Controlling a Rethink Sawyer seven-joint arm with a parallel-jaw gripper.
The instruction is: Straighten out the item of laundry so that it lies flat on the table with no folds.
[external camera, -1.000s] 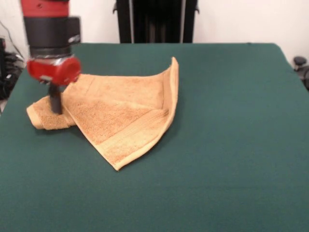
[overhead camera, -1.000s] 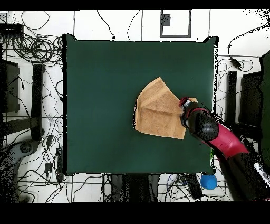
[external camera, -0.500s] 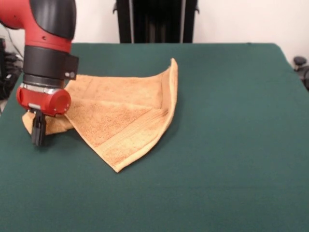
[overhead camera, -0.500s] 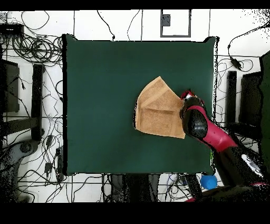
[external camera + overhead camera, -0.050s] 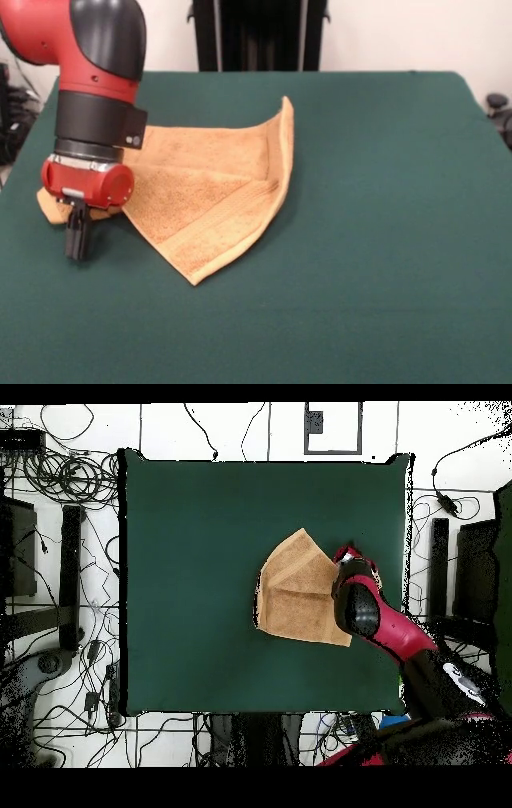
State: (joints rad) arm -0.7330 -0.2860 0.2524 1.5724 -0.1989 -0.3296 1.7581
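Note:
The golden-tan towel (image 5: 210, 186) lies folded on the green table (image 5: 384, 240), left of centre in the front view. Its border band runs along a fold to a pointed front corner, and its far right corner stands up off the cloth. The towel's left end is bunched and mostly hidden behind the red wrist. My gripper (image 5: 78, 241) hangs just in front of that left end, over bare table, its dark fingers close together with nothing between them. In the overhead view the towel (image 5: 296, 592) has the arm's head beside its right edge, and the gripper itself is hidden beneath it.
The red and black arm (image 5: 94, 104) comes down over the towel's left part. Cables and stands (image 5: 60, 564) surround the table in the overhead view. The table's edge (image 5: 16, 160) runs close to the gripper, on the left in the front view.
The gripper has left the towel's bunched left end and moved toward the front of the table, lower and slightly right. The towel's left end has settled flatter.

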